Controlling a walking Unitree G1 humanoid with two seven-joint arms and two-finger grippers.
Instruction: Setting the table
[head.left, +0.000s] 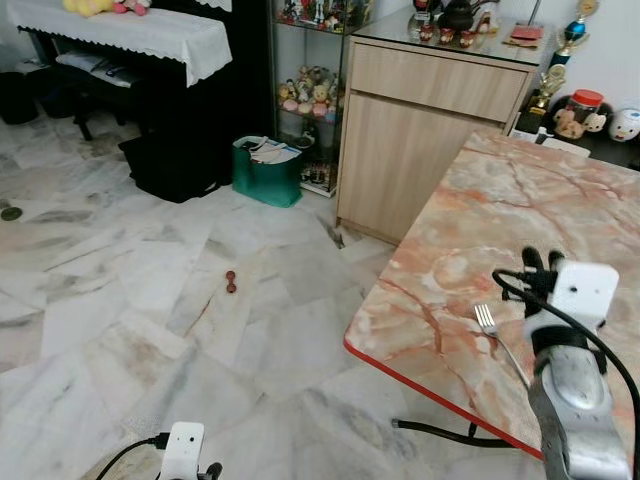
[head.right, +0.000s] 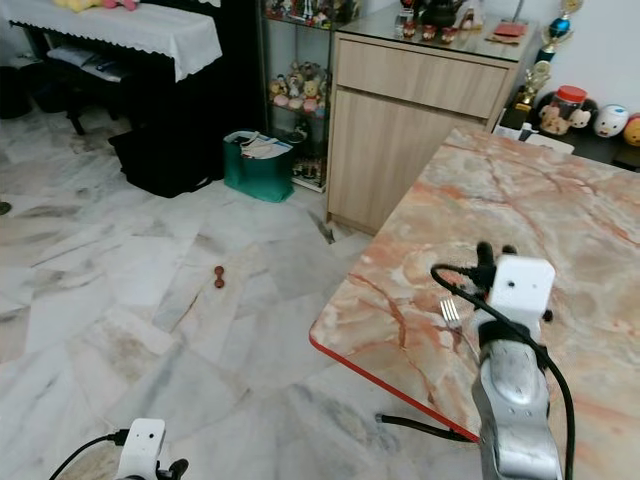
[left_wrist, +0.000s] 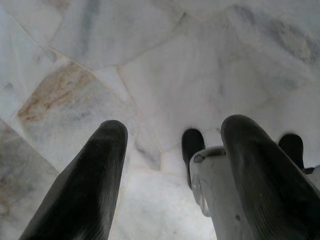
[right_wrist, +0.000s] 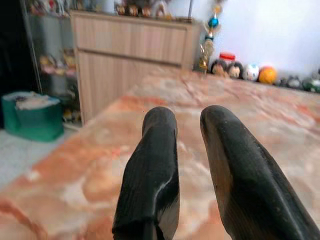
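A silver fork (head.left: 487, 320) lies on the pink marble table (head.left: 520, 190) near its red-edged front corner, tines pointing away from me. My right gripper (head.left: 541, 262) hovers well above the tabletop beside and a little beyond the fork, not touching it. In the right wrist view its fingers (right_wrist: 150, 165) stand a small gap apart with nothing between them and the bare tabletop ahead. My left arm (head.left: 185, 450) hangs low by the floor. Its gripper (left_wrist: 172, 125) is open over marble floor tiles and holds nothing.
A wooden cabinet (head.left: 420, 130) stands past the table's far corner, with a green bag (head.left: 267, 170) and a glass display shelf to its left. A small red object (head.left: 231, 282) lies on the floor. A black table leg's foot shows under the table.
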